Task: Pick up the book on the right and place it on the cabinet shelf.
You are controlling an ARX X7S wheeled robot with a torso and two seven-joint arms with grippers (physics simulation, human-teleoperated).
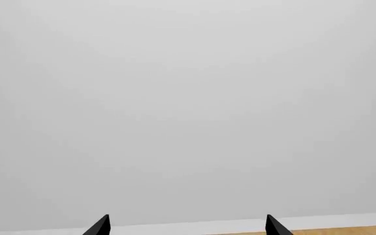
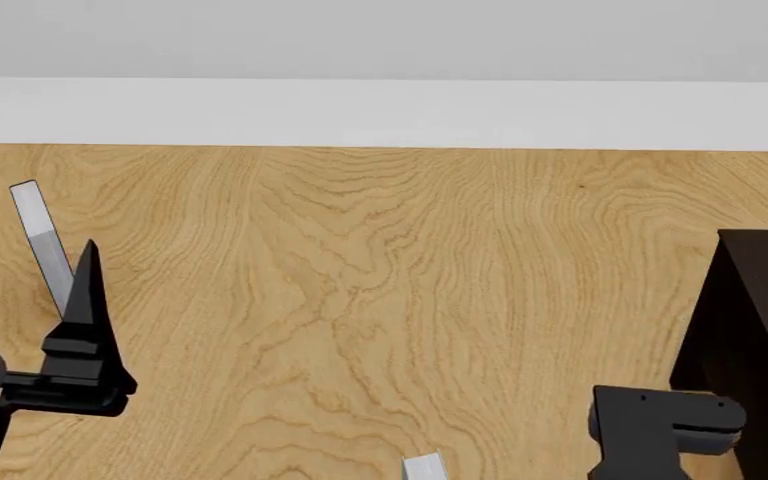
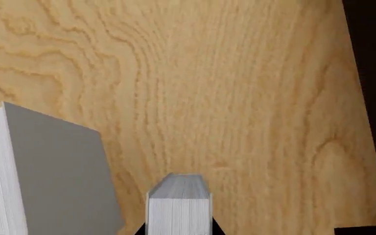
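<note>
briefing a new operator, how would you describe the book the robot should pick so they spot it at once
Start at the very dark brown wooden cabinet on the right of the wood floor. Just left of it, at the head view's bottom edge by the right arm, stands the slim pale grey book. Its neighbour, the thick squat grey book, is much broader.

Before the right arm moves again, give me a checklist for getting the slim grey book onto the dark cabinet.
1. The slim pale grey book sits centred in front of the right gripper: ok.
2. The right gripper is shut on it: cannot tell, as its fingers are almost out of frame.
3. The thicker grey book stands apart from the slim one: ok, bare wood shows between them.
4. The very dark brown cabinet is in the head view, on the right: ok. Its shelf opening: cannot tell.
5. The left gripper is open and holds nothing: ok.
</note>
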